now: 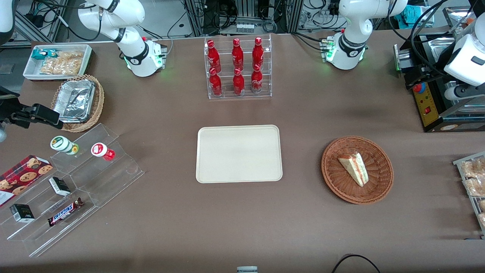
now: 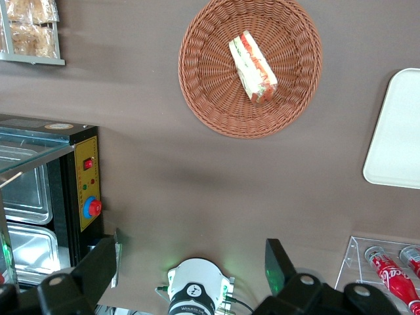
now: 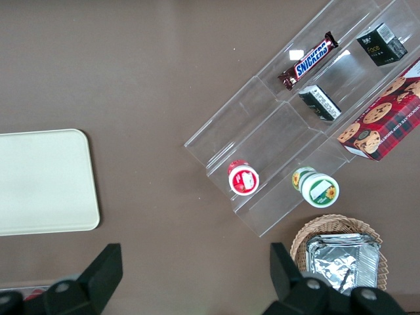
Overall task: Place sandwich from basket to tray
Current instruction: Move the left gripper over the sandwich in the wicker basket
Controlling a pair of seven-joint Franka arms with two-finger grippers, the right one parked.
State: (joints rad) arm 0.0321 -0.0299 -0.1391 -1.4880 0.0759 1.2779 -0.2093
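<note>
The small triangular wedge sandwich (image 1: 354,167) of pale white bread, red and green filling showing along one cut edge, lies flat in the round, shallow, reddish-brown woven wicker basket (image 1: 380,184), a little off its middle; its long axis runs on a diagonal across the weave, the pointed end nearer the front camera and the blunt end farther from it; the basket sits toward the working arm's end of the brown table (image 1: 303,227), well apart from the flat cream rectangular tray (image 1: 239,153) with rounded corners, which lies bare at the table's middle.

The left arm's gripper (image 2: 197,262) hangs high above the table with its two dark fingers (image 2: 279,266) spread wide and nothing between them; in the wrist view the sandwich (image 2: 252,67) and basket (image 2: 216,111) lie well ahead of the gripper, not beneath it, so the coming move, as I judge it, needs travel out over the basket and then a descent, with the fingers turned to close across the wedge's short width rather than along its diagonal.

The wrist view shows the filling stripes and the spread fingers; the front view shows the gripper at the top right and the whole tray, of which the wrist view catches only one edge (image 2: 394,131).
</note>
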